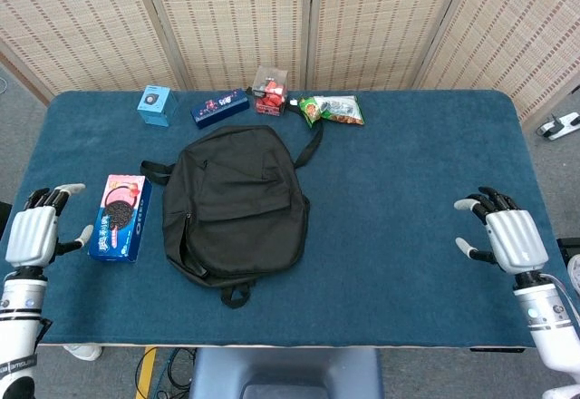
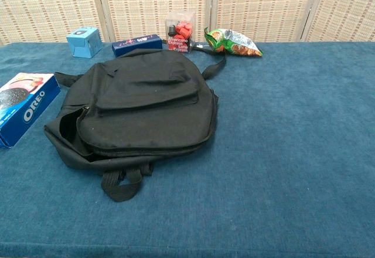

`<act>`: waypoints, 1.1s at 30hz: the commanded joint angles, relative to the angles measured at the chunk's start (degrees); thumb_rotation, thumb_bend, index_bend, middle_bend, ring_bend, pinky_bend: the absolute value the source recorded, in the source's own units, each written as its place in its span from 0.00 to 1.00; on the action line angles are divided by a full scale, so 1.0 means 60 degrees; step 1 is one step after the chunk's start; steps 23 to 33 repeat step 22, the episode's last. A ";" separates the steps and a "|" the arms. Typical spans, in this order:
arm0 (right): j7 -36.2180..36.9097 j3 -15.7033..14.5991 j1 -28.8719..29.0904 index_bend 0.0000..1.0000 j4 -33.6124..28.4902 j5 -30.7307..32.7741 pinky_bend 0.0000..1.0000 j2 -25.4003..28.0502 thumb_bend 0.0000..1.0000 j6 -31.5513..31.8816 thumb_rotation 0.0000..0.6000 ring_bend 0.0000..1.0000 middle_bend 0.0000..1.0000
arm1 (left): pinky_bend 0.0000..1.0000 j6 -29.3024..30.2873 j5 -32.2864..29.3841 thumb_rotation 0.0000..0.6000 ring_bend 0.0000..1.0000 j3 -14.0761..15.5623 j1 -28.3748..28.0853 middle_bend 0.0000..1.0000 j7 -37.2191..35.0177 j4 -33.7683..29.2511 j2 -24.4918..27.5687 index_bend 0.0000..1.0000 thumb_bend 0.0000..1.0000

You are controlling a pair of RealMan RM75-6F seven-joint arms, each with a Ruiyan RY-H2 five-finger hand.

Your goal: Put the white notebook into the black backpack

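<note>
at the near table edge, head view: left hand (image 1: 34, 236) held palm down at the left corner, fingers apart, holding nothing; right hand (image 1: 513, 238) held likewise at the right corner, fingers spread, empty. both well apart from the black backpack (image 1: 234, 202). neither hand visible in the chest view.

at table centre-left: black backpack lying flat on the blue table (image 1: 408, 172), flap down, carry loop toward the near edge, one strap trailing toward the far side. zip opening along the near-left side slightly agape in the chest view.

white notebook: not visible in either view. no white cover on the table surface; judged to be inside the backpack, under the lowered flap, but not confirmable from these views.

step in hand: judged as the closing phase, with both hands clear and placement apparently complete. next move, if any: hold clear, or lift the flap to verify contents; zip closure not demanded by the task.

just left of the backpack: oreo box (image 1: 120, 217), lying flat, close beside the bag, not touching the left hand.

along the far edge: light blue box (image 1: 154, 105), dark blue box (image 1: 219, 107), clear case with red contents (image 1: 270, 90), green snack bag (image 1: 332, 109).

hidden or unclear: backpack interior dark through the gap; labels on the far items too small to read.
</note>
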 commanded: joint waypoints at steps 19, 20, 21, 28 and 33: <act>-0.0673 -0.0065 -0.1324 0.35 -0.0433 0.0223 0.25 -0.0040 0.20 0.0880 1.00 0.18 0.33 | 0.10 0.1739 0.0350 1.00 0.25 0.0635 0.1848 0.22 0.1765 -0.1465 0.0083 0.28 0.30; -0.0652 -0.0065 -0.1351 0.35 -0.0432 0.0210 0.25 -0.0036 0.20 0.0879 1.00 0.18 0.33 | 0.10 0.1776 0.0407 1.00 0.25 0.0645 0.1892 0.22 0.1765 -0.1486 0.0076 0.28 0.30; -0.0622 -0.0062 -0.1387 0.36 -0.0430 0.0190 0.25 -0.0025 0.20 0.0882 1.00 0.18 0.33 | 0.10 0.1829 0.0515 1.00 0.25 0.0666 0.1948 0.22 0.1753 -0.1517 0.0069 0.28 0.30; -0.0579 -0.0048 -0.1423 0.36 -0.0438 0.0174 0.25 -0.0008 0.20 0.0897 1.00 0.18 0.33 | 0.10 0.1903 0.0659 1.00 0.25 0.0679 0.2000 0.22 0.1726 -0.1532 0.0057 0.28 0.30; -0.0579 -0.0048 -0.1423 0.36 -0.0438 0.0174 0.25 -0.0008 0.20 0.0897 1.00 0.18 0.33 | 0.10 0.1903 0.0659 1.00 0.25 0.0679 0.2000 0.22 0.1726 -0.1532 0.0057 0.28 0.30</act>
